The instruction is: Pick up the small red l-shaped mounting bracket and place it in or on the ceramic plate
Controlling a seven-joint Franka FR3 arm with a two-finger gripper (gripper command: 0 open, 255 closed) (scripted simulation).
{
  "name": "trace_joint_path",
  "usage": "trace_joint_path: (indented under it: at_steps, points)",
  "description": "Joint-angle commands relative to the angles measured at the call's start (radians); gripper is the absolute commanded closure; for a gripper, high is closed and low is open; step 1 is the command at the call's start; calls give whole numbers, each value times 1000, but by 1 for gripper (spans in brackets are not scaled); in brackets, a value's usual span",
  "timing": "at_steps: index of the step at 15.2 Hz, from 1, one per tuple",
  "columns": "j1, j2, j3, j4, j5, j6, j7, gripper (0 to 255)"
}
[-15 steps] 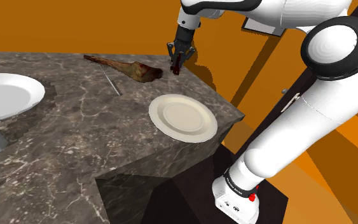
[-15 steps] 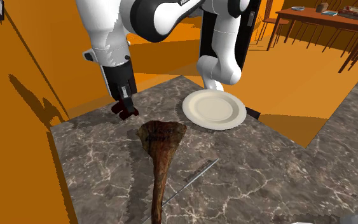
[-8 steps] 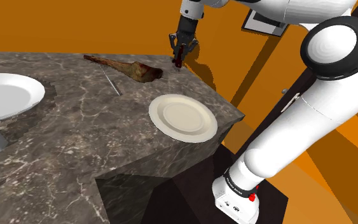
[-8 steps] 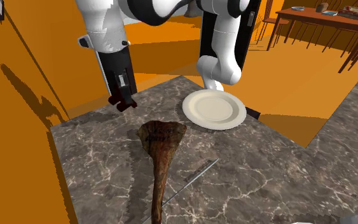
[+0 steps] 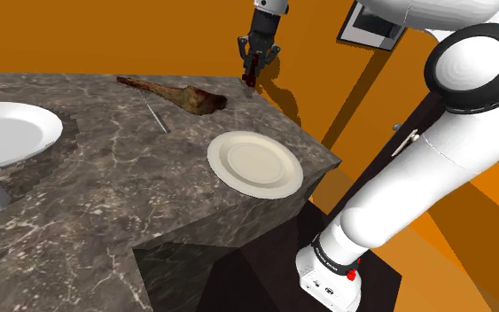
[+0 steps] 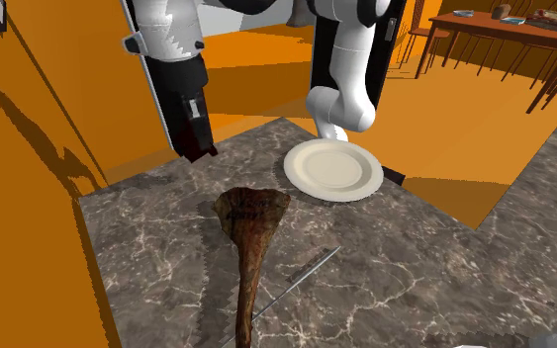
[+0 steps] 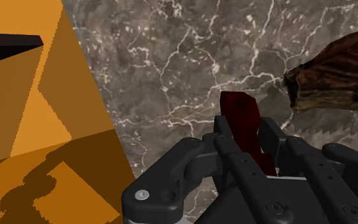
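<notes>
The shoulder view looks down over the dark veined marble counter [image 5: 105,177] from beside the white arm [image 5: 433,168] at lower right. The second exterior view faces back across it, nearer. Both share the round cream plate [image 5: 254,163]. The wrist view looks steeply down, seemingly close to the counter's edge.

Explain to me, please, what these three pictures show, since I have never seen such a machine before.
This is a simulated white robot arm with dark joints standing on a box beside a dark marbled stone counter. One picture looks down from beside its stand, one faces it across the counter, and one looks along its hand. Its black two-finger end effector is shut on a small dark red bracket, held clear above the counter. On the counter lie a round cream plate, where the bracket should go, a long brown bone-shaped piece, a thin grey rod and a larger white dish.
</notes>
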Motion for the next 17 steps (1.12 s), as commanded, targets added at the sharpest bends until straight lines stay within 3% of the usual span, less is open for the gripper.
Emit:
trace_joint_path:
  at_steps: [1,9,17]
  points:
    - [9,-66,12,-68,2,2,21,255]
    - [59,-316,88,-309,36,-3,139,255]
    - [117,-533,182,-470,111,-50,269,255]
